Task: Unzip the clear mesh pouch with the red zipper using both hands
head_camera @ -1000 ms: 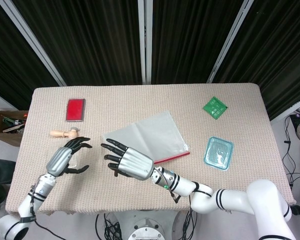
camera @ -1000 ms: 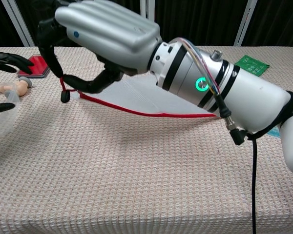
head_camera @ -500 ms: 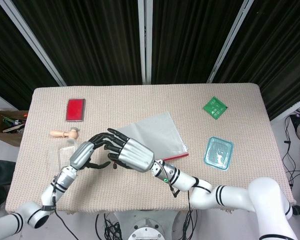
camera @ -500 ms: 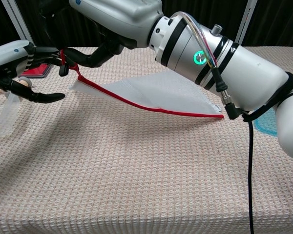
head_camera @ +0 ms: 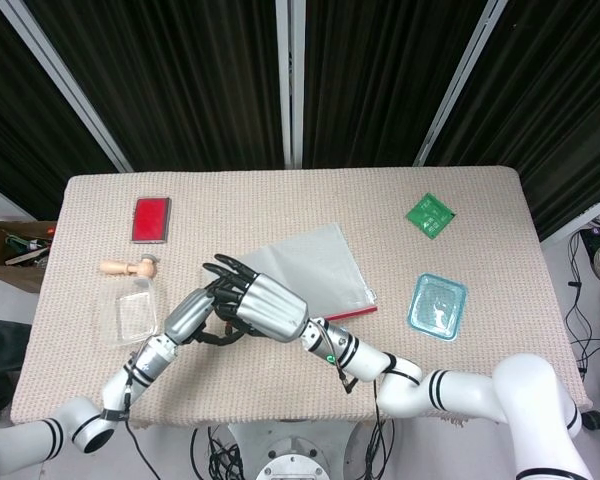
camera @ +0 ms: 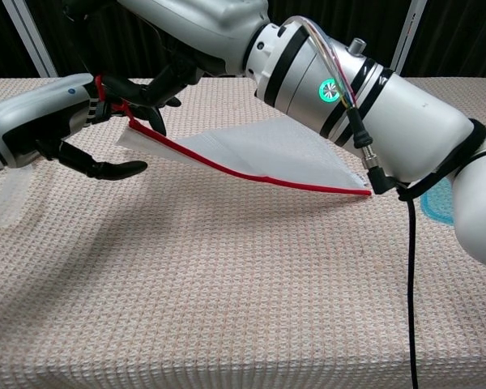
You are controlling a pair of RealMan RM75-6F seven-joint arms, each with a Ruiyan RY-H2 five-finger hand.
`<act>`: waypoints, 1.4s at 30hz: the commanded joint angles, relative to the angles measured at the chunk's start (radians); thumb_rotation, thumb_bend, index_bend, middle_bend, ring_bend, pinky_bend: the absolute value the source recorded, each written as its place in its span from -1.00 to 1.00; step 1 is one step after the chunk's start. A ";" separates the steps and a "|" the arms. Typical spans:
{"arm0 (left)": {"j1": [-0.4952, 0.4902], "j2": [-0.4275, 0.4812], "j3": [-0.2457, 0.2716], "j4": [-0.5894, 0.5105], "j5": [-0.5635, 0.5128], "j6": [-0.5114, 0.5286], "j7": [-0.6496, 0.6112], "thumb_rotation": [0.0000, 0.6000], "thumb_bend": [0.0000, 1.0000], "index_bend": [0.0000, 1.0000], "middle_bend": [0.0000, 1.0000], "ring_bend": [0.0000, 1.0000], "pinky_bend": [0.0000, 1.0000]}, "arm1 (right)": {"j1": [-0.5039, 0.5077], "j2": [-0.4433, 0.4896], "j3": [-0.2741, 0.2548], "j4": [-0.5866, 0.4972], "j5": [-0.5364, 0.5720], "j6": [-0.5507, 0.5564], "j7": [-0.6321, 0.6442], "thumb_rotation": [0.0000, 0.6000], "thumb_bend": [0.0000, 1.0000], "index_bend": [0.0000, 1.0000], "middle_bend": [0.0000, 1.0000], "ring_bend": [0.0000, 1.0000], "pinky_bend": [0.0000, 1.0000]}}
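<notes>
The clear mesh pouch (head_camera: 315, 260) lies mid-table, its red zipper (camera: 251, 174) along the near edge. My right hand (camera: 194, 20) pinches the red zipper pull (camera: 104, 87) and holds the pouch's left corner (camera: 134, 134) up off the cloth; the far end of the zipper stays on the table. In the head view the right hand (head_camera: 263, 305) covers that corner. My left hand (camera: 44, 121) is right beside it, fingertips (camera: 150, 109) at the raised zipper end and thumb (camera: 113, 168) spread below. It grips nothing that I can see. From above, the left hand (head_camera: 190, 318) is tucked against the right one.
A clear plastic tub (head_camera: 127, 312) and a wooden peg (head_camera: 128, 267) lie to the left, with a red card (head_camera: 151, 219) behind them. A green packet (head_camera: 429, 214) and a teal tray (head_camera: 438, 306) are on the right.
My left hand has swung right, from beside the clear tub to the raised pouch corner. The right hand has lifted the zipper end higher off the table.
</notes>
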 commanded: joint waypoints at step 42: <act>0.010 -0.046 0.061 0.066 -0.040 0.083 -0.391 1.00 -0.13 0.30 -0.51 -0.77 -0.73 | -0.117 -0.029 -0.109 0.132 -0.037 0.139 0.009 1.00 0.07 0.90 -0.44 -0.99 -1.00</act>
